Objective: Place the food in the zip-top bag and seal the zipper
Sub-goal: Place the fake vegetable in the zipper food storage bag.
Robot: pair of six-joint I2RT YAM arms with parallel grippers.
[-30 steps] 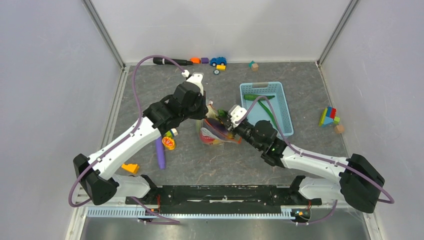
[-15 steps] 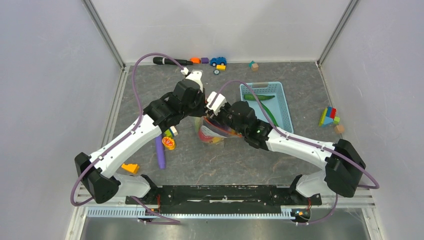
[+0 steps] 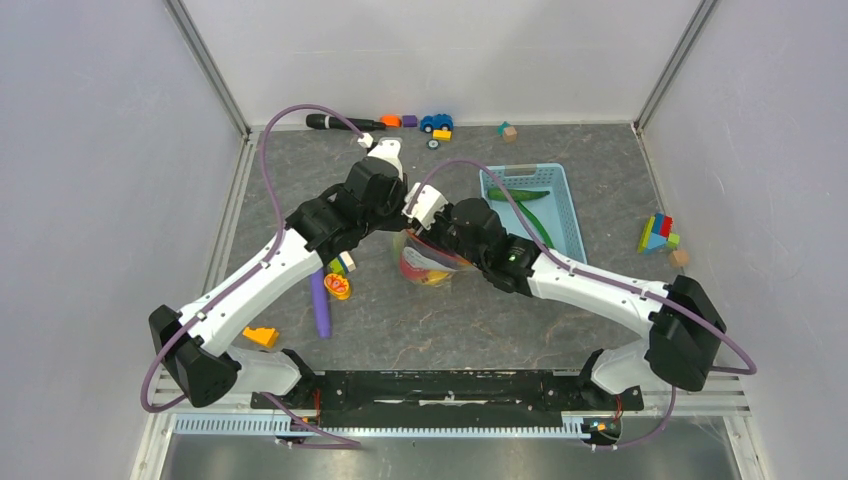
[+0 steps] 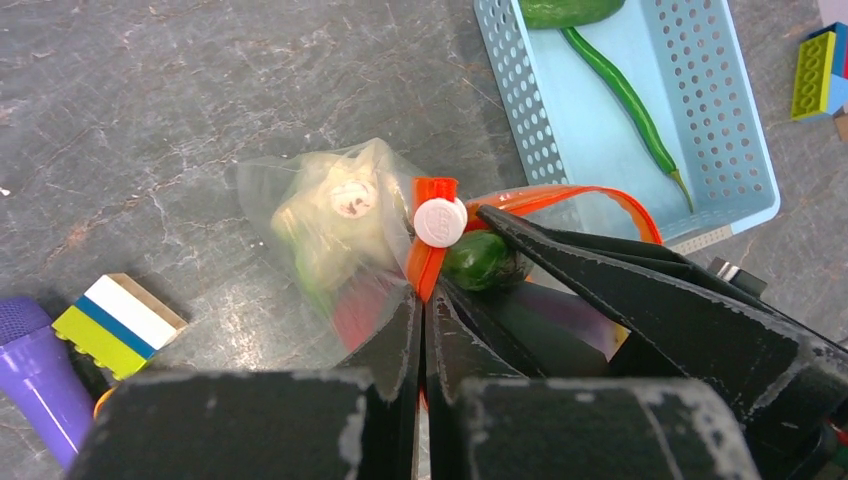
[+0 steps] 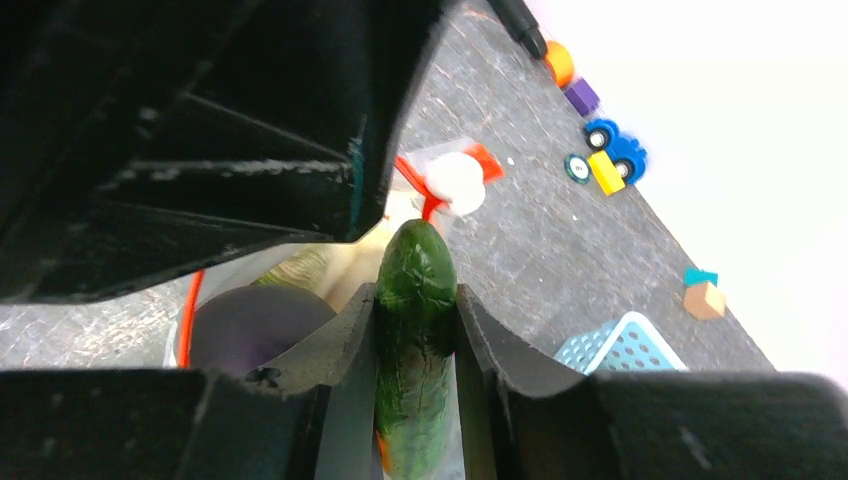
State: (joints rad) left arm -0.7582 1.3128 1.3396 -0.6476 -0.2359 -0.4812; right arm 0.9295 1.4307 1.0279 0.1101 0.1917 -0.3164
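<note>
The clear zip-top bag (image 4: pixel 330 215) stands mid-table, also seen in the top view (image 3: pixel 425 268), with the pale cabbage (image 4: pixel 315 225) inside. My left gripper (image 4: pixel 424 300) is shut on the orange-red zipper (image 4: pixel 422 265) just below its white slider (image 4: pixel 440 221), holding the mouth up. My right gripper (image 5: pixel 415 297) is shut on a green cucumber (image 5: pixel 415 255), whose tip hangs over the open mouth beside the slider (image 5: pixel 455 182). A purple eggplant (image 5: pixel 245 325) lies in the bag under it. In the top view both grippers meet above the bag and hide its mouth.
A light blue basket (image 3: pixel 572 215) to the right holds a green vegetable (image 3: pixel 518 194) and a long thin green one (image 4: pixel 625 95). A purple stick (image 3: pixel 320 305) and a red-yellow piece (image 3: pixel 338 287) lie left of the bag. Toy car (image 3: pixel 436 122) and blocks (image 3: pixel 658 235) sit further off.
My right arm has moved a little left over the bag's mouth, carrying the cucumber. My left gripper has kept its hold on the zipper, shifting slightly back.
</note>
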